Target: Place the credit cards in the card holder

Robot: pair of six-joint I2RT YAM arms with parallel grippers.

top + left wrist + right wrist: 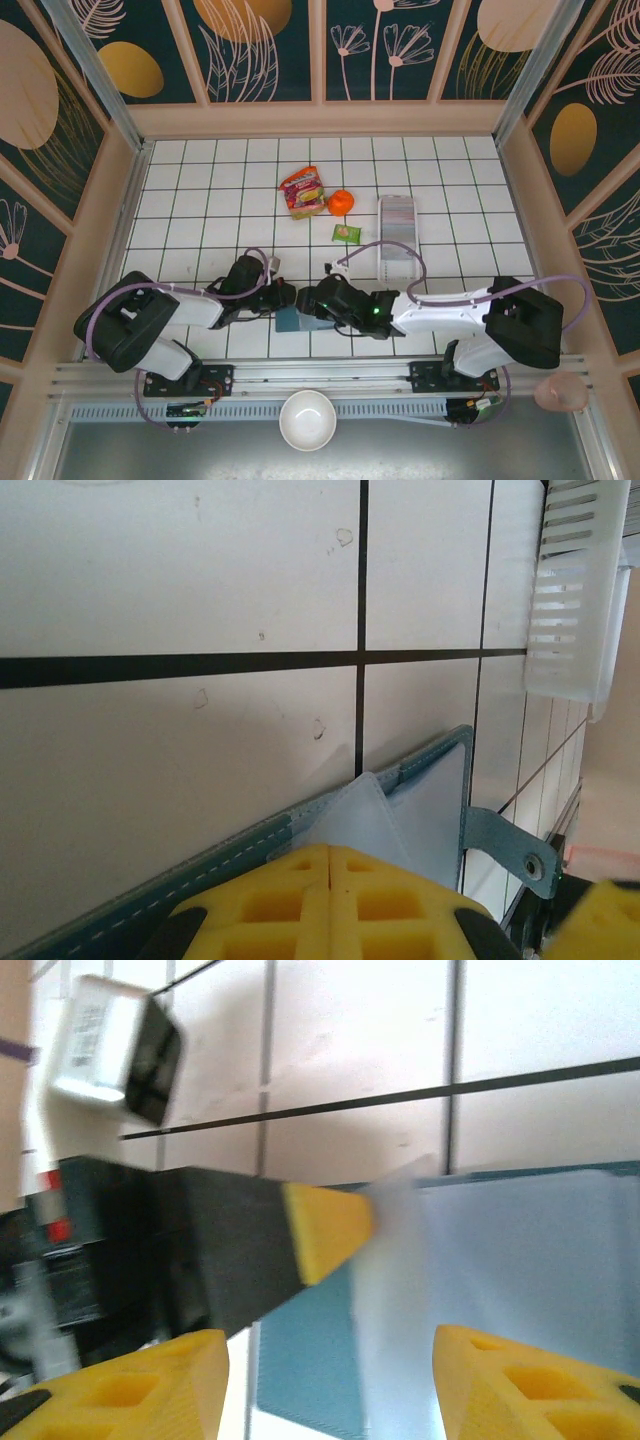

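While flat on tiles (200, 580), card holder (430, 790), left hand (330, 858) tight on it, right hand (330, 1380) agape above.

left and far tiles of the bench (190, 190) lie free. red packet (302, 192), orange (341, 202), green packet (346, 233) and clear tray (397, 240) crowd the middle; left gripper (281, 298) and right gripper (318, 300) meet at the card holder (292, 321), blocking the near centre.

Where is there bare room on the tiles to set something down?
Free: the left tiles between the red snack packet and the left wall; the right tiles between the clear tray and the right wall. Crowded: near centre, where the left gripper and right gripper meet over the card holder; also around the orange and green packet.
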